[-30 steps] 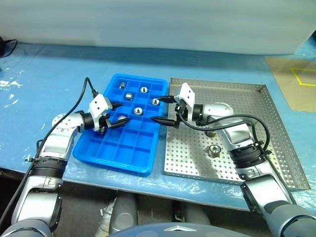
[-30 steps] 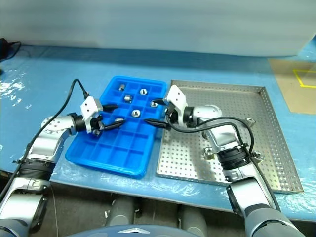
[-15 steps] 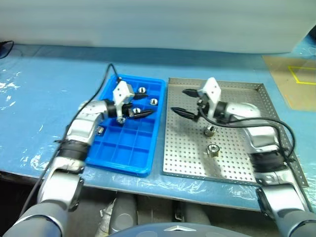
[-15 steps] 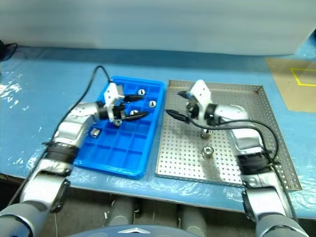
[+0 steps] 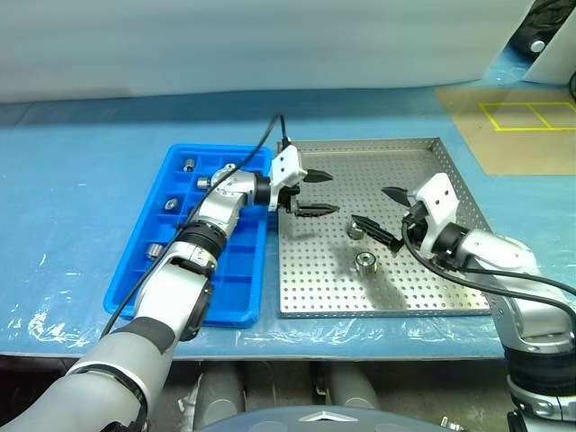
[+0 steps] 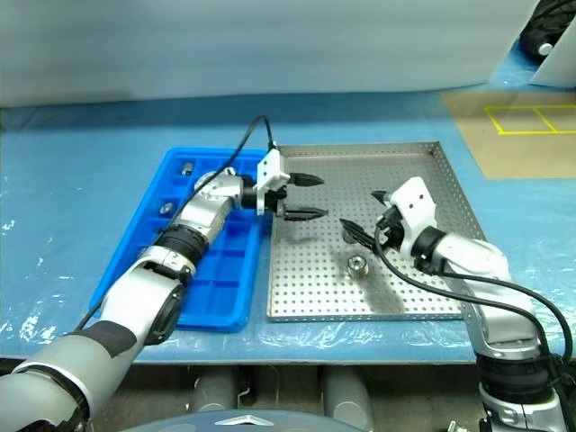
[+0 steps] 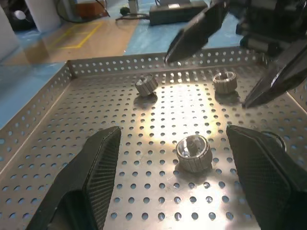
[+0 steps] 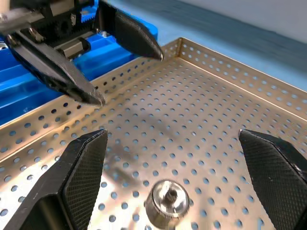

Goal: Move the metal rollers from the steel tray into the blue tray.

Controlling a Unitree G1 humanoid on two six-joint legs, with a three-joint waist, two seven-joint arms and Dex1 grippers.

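Rollers, trays: unmarked surfaces

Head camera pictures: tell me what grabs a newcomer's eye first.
Two open, empty grippers face each other above the steel tray: the left gripper near its edge beside the blue tray, the right gripper toward the middle. Between them, two metal rollers lie on the perforated floor.

Metal rollers loose on steel tray, beside blue tray.
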